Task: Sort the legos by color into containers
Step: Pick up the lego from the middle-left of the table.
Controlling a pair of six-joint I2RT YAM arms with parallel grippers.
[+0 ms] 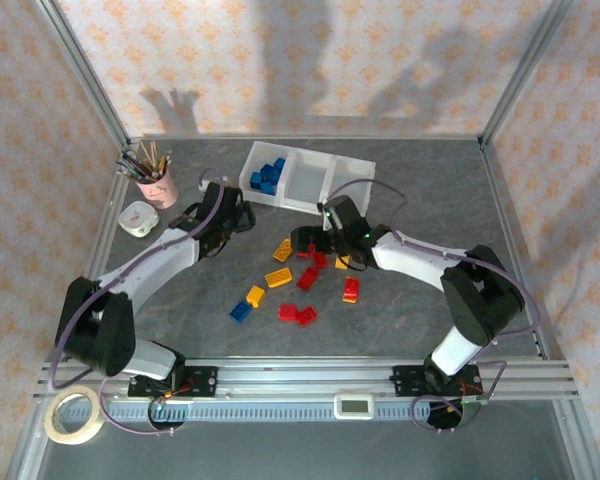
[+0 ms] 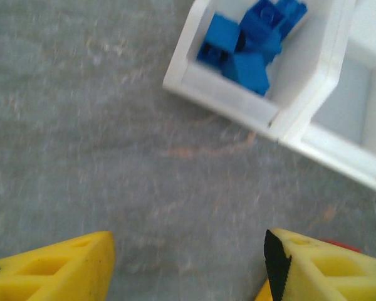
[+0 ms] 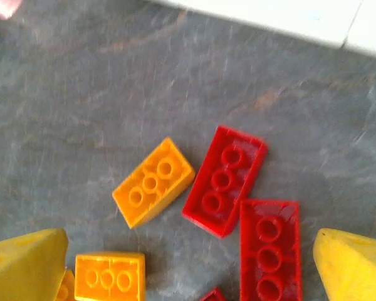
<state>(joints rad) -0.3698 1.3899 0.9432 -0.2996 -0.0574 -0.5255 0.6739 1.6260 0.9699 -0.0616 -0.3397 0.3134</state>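
Right claw: jaws wide apart and empty, low over the loose pile on the tabletop.
Left claw: jaws also apart, nothing between them, near the corner of the containers.
Containers: three joined bins at the far side of the tabletop. Blue legos sat in the leftmost, and the other two looked bare.
Loose legos: red, orange and one blue, scattered between the arms, apart from the containers.
Likely target: the tilted red lego — it touched a second red lego and lay just beside an orange lego.
Doing it well: turn the wrist so the fingers close across the brick's short width. Lower one finger into the gap on the orange side — otherwise a neighbour would probably get caught or shoved.
Risk: the plastic was glossy, so a shallow pinch might slip. Grip low on the walls.
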